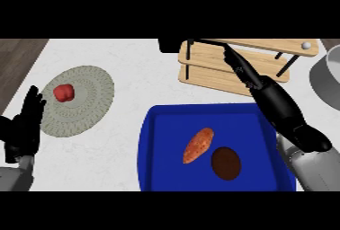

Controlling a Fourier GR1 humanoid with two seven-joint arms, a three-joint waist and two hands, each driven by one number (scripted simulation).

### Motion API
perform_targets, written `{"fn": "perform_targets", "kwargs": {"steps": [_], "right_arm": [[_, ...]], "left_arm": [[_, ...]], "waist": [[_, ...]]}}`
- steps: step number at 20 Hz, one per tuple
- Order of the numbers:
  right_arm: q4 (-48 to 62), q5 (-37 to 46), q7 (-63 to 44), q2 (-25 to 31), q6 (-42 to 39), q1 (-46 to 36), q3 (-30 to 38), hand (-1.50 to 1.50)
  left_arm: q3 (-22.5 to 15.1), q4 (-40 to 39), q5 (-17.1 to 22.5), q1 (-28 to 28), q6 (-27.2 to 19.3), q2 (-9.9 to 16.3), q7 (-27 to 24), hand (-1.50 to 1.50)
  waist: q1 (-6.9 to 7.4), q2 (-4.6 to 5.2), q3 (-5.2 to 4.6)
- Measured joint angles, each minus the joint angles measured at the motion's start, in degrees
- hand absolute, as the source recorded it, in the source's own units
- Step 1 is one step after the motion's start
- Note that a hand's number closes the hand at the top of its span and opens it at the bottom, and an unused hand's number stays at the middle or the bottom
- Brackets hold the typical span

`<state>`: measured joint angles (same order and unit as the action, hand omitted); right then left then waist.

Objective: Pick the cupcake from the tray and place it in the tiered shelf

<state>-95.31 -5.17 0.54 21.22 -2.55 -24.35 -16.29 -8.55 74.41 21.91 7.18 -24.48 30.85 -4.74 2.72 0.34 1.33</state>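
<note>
Counter (133,148) fills your view, pale and marbled, with a strip of dark wood floor beyond its left edge. On its near right part you see the blue tray (156,148), the biggest thing it carries, running out past the near edge of the view. Behind the tray, toward the far right corner, stands the wooden tiered shelf (206,74), three light boards joined by thin black posts, with a small white knob on the upper board. A grey pot (325,76) is cut off by the right edge, just beside the shelf. On the left part of the counter lies a round woven mat (86,112), grey-green, well apart from the tray.

Your right hand (249,76) stretches from the tray's right rim up over the lower board of the shelf, fingers straight and together, holding nothing you can see. Your left hand (23,123) rests at the counter's left edge, fingers up and relaxed, just beside the mat.

Inside the tray you find an orange sweet potato (199,145) lying tilted, and just beside it, toward the near right, the dark brown cupcake (225,163), untouched. A small red pepper (64,92) sits on the mat's far left part.
</note>
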Motion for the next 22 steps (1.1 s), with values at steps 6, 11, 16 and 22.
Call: {"fn": "perform_targets", "kwargs": {"steps": [6,11,16,22], "right_arm": [[-2.4,3.4,0.0,2.6,9.9,10.4,8.7,1.50],[3.6,7.0,-5.2,5.1,17.8,23.9,15.7,-1.50],[-2.9,5.2,1.3,2.6,19.1,40.5,18.1,-1.50],[-15.4,3.5,2.4,5.1,12.4,54.1,16.9,-1.50]], "left_arm": [[-0.9,-1.4,2.9,-4.4,3.2,-1.1,4.0,0.00],[-2.9,-1.3,6.0,-6.6,6.5,-3.5,7.7,0.00],[-4.5,-0.7,6.3,-5.6,9.2,-4.7,10.3,0.00],[-5.1,0.2,5.7,-5.0,10.9,-5.2,12.3,0.00]], "waist": [[-5.85,-0.80,-0.99],[-8.82,-0.53,-1.30],[-6.31,-0.69,-1.21],[-4.49,-0.62,-1.28]]}}
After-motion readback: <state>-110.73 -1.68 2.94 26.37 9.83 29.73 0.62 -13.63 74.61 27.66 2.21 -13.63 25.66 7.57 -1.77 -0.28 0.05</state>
